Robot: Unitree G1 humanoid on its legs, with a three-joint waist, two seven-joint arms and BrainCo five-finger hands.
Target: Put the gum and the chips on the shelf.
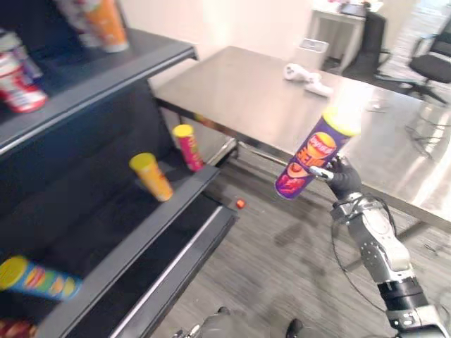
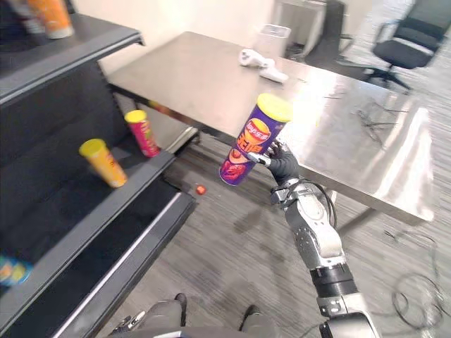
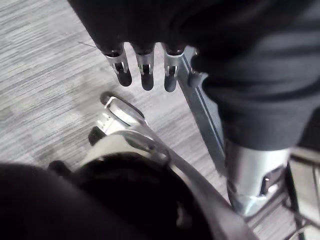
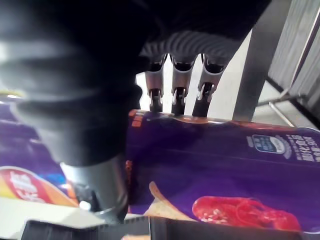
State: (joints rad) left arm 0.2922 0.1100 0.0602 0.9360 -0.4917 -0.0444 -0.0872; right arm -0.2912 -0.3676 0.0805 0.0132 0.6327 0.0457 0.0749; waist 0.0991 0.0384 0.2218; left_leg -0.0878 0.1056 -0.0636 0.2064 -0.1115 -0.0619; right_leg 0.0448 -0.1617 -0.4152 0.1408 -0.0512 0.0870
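A tall purple chips can [image 1: 313, 155] with a yellow lid hangs tilted in the air between the steel table and the dark shelf [image 1: 151, 229]. My right hand [image 1: 343, 179] is shut on its lower half. In the right wrist view the fingers [image 4: 177, 95] curl over the purple can [image 4: 225, 165]. My left hand [image 3: 145, 75] hangs low over the grey floor, its fingers straight and holding nothing.
The shelf at the left holds several cans: an orange one [image 1: 106, 24] on top, a yellow one [image 1: 151, 176] and a red one [image 1: 188, 146] on the middle board. A small orange thing [image 1: 240, 204] lies on the floor. The steel table [image 1: 239, 91] carries a white object [image 1: 306, 79].
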